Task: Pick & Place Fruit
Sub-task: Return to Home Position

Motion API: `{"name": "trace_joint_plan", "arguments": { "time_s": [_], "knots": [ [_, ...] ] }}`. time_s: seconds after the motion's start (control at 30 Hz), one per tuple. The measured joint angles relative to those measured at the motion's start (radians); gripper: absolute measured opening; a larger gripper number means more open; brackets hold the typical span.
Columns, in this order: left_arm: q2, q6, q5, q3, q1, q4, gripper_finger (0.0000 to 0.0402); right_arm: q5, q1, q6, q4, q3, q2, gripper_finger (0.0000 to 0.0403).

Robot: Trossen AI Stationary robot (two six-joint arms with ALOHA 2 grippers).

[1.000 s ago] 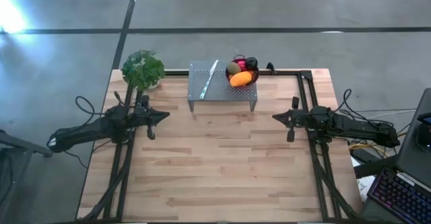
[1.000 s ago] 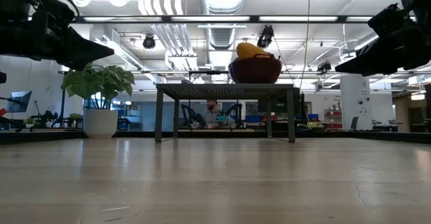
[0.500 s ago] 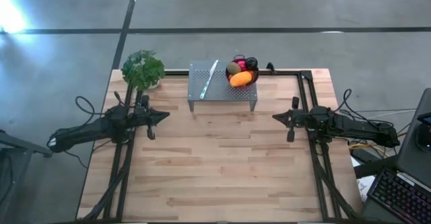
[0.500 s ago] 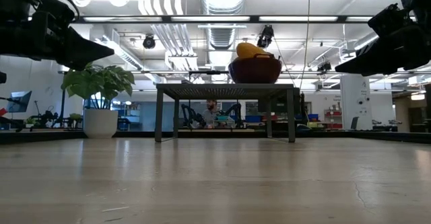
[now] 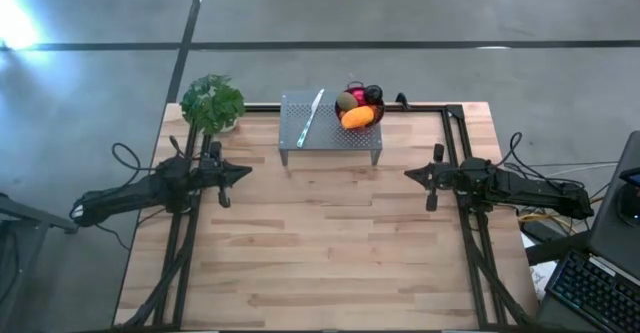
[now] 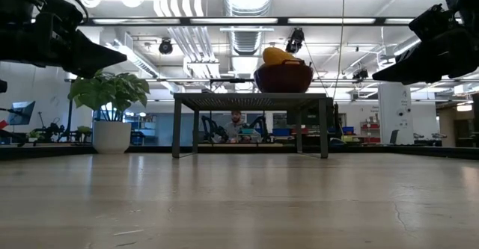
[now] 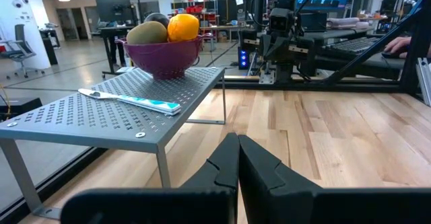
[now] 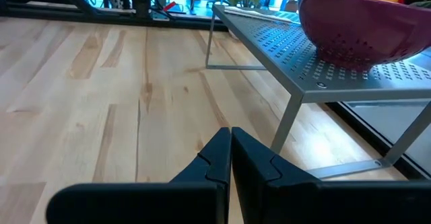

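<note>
Pale wooden table (image 5: 320, 243) seen from above: a grey perforated shelf (image 5: 335, 133) stands at twelve o'clock, with the purple colander bowl (image 5: 381, 105) on its three o'clock end. All the fruit in view is in that bowl: the elongated orange one (image 5: 358, 117), the olive-green one (image 5: 346, 100), the red ball (image 5: 357, 93) and the dark purple ball (image 5: 374, 94). A thin white-and-teal stick (image 5: 310, 115) lies on the shelf beside the bowl, and a leafy plant (image 5: 212, 103) sits at eleven o'clock. The left gripper (image 5: 245, 170) hangs at nine o'clock and the right gripper (image 5: 410, 174) at three, both well apart from the shelf and pointing inward.

Down at table height, the bowl is up on the shelf with orange fruit poking over the rim. A person (image 6: 236, 120) is far off beyond the table.

On the left wrist, the fingers (image 7: 225, 167) are pressed together on nothing.

On the right wrist, the fingers (image 8: 217, 158) are likewise tip to tip and empty.
</note>
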Motion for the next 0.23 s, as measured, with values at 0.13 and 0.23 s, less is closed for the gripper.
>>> {"name": "trace_joint_plan", "arguments": {
  "time_s": [0.13,0.23],
  "knots": [
    [0.000,0.000,0.000,0.000,0.000,0.000,0.0005,0.000,0.000,-0.003,0.000,0.000,0.000,0.0008],
    [0.000,0.000,0.000,0.000,0.000,0.000,0.0005,0.000,0.000,0.002,0.000,0.000,0.000,0.0008]
  ]
}}
